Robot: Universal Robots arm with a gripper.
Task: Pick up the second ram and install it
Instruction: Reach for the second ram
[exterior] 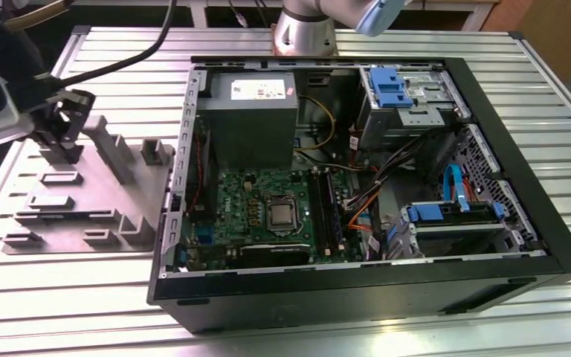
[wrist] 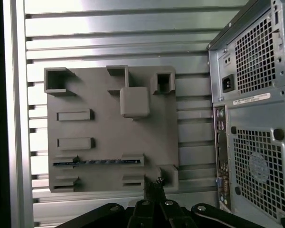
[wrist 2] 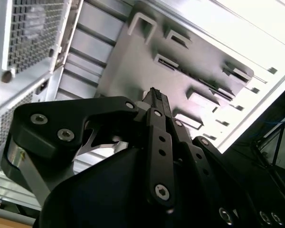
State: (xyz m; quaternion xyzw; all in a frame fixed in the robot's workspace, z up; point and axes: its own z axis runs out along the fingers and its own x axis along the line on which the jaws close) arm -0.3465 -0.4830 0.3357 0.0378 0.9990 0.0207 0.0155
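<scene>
Closed black pincer point(wrist: 156, 184) poised over a corner of the grey fixture, just off one end of the second ram.

In the first wrist view the pincer's tips appear pressed together with nothing between them, above the corner of the flat grey plastic fixture plate point(wrist: 109, 123) that lies toward the black computer tower case point(wrist: 256, 142). The second ram point(wrist: 95, 162), a thin dark memory stick, stands on edge in the fixture, each end in a low slotted grey block. Its long axis points toward the case, with the case-side end near the pincer tips. A second pair of slotted blocks sits between the stick and the plate's edge. The stick's middle span looks free for a grasp. The ribbed aluminium tabletop point(wrist: 109, 42) lies open beyond the fixture.
</scene>
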